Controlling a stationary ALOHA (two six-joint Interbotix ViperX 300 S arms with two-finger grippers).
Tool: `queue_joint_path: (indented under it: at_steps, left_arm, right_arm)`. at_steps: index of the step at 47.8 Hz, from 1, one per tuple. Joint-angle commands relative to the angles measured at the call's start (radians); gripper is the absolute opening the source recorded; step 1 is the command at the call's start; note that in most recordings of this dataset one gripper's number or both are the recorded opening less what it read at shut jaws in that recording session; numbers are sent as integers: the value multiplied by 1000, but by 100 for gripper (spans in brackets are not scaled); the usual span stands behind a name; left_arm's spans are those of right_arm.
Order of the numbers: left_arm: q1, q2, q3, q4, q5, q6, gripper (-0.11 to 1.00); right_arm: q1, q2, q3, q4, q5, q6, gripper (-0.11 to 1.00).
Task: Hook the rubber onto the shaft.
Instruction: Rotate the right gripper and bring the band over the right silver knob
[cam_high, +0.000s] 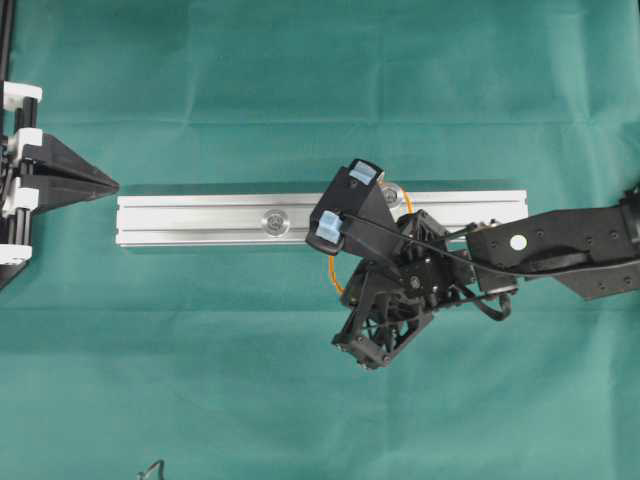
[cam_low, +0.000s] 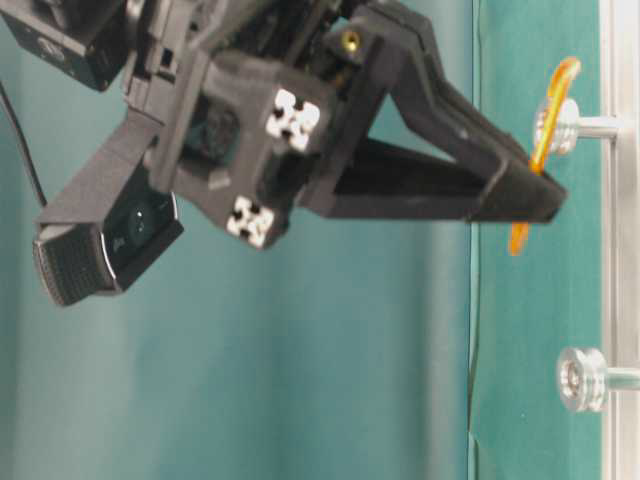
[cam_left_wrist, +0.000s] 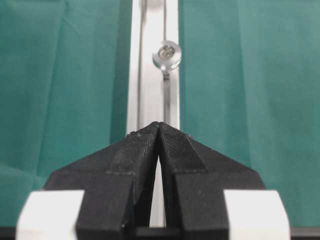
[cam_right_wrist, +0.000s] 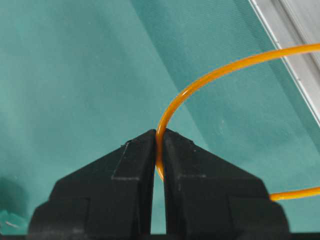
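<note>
Right hand (cam_right_wrist: 157, 150), bottom centre of the right wrist view: black jaws clamped on the thin orange elastic loop, the rubber (cam_right_wrist: 200, 82). The grip is only at the fingertips, with very little cord inside.

Beyond the tips the rubber arcs to the upper right of that frame, towards the silver aluminium rail (cam_right_wrist: 295, 45). In the table-level view its far end sits at the flanged head of the upper steel shaft (cam_low: 560, 125), upper right of the frame. I can't tell whether it is round the stem or just resting on the flange.

Risks as I judge them:
- Cord slips out of the fingertip pinch under tension and snaps back onto the green cloth of the table (cam_high: 200, 350).
- Loop rides over the flange instead of seating behind it and pops off when pulled.
- Stretch line is off-axis, so the rubber misses the second shaft (cam_low: 585, 378), lower right of that view.
- Hard pull drags the rail if it isn't fixed.

Left hand (cam_left_wrist: 160, 127): jaws closed on nothing, parked at the rail's left end in the overhead view.

Count: 1 rubber, 1 rail, 2 shafts, 2 hands.
</note>
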Motion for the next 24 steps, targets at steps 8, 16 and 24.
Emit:
queue_joint_path:
  at_steps: [8, 16, 24]
  left_arm:
    - [-2, 5, -28, 2, -3, 0, 0]
    - [-2, 5, -28, 2, -3, 0, 0]
    - [-2, 5, -28, 2, -3, -2, 0]
  right_arm:
    - [-14, 18, -69, -2, -15, 9, 7]
    - [-32, 41, -86, -2, -17, 11, 7]
    - [-46, 52, -98, -2, -25, 12, 7]
